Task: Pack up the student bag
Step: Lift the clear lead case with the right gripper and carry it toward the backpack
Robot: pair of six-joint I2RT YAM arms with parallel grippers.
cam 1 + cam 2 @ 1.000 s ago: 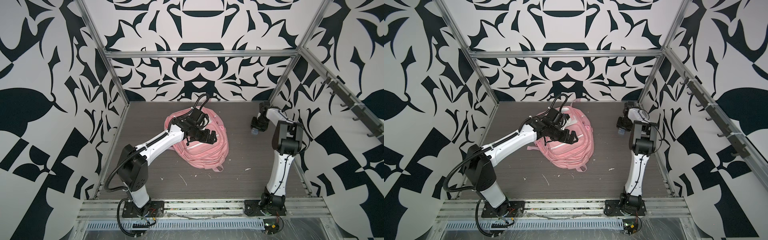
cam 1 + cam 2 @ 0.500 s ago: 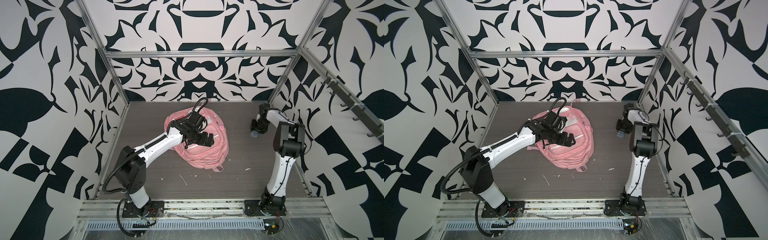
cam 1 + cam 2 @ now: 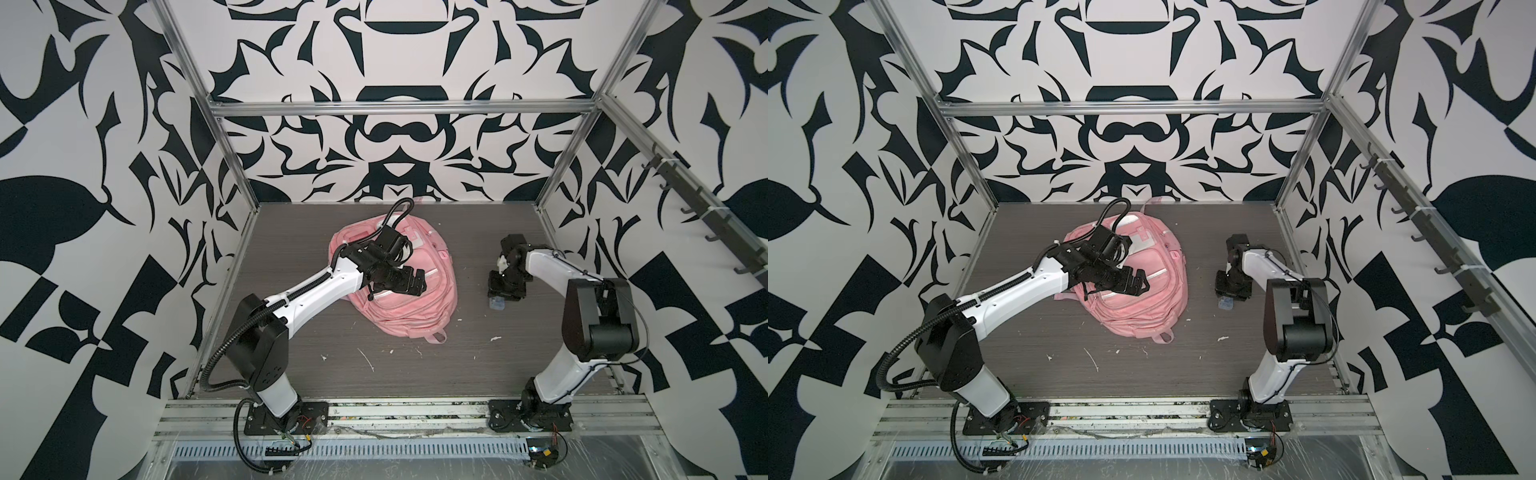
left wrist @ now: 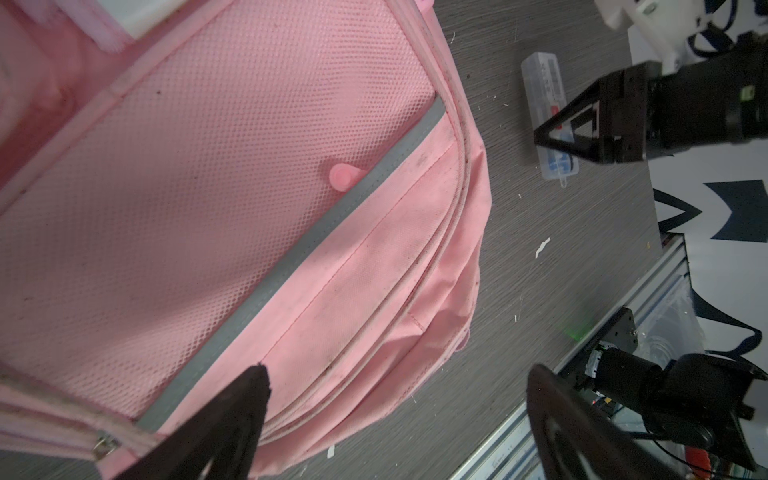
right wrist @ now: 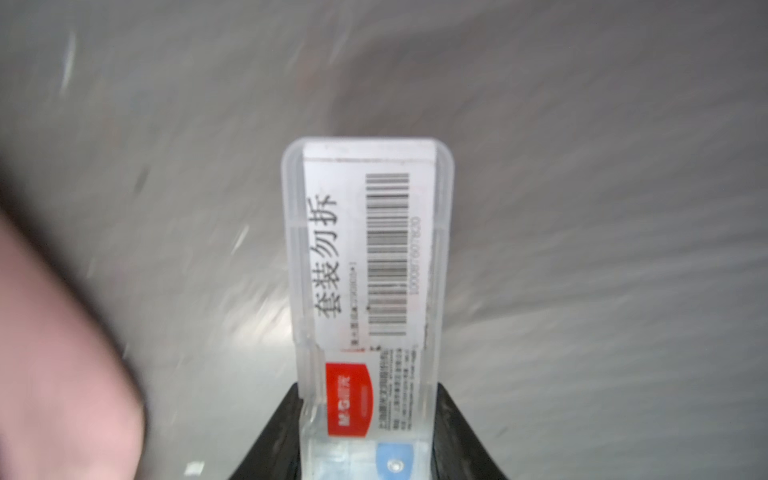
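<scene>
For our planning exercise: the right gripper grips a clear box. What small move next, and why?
Probably lift the clear plastic box and carry it towards the student bag: the right gripper is shut on it, apart from the bag, and the left gripper hovers open over the bag.

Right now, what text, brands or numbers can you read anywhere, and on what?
"套装勿拆": label on the clear plastic case.
"M&G": red badge on that label.
Digits by the barcode and the fine print: too blurred to read.
On the student bag: no text visible.
</scene>
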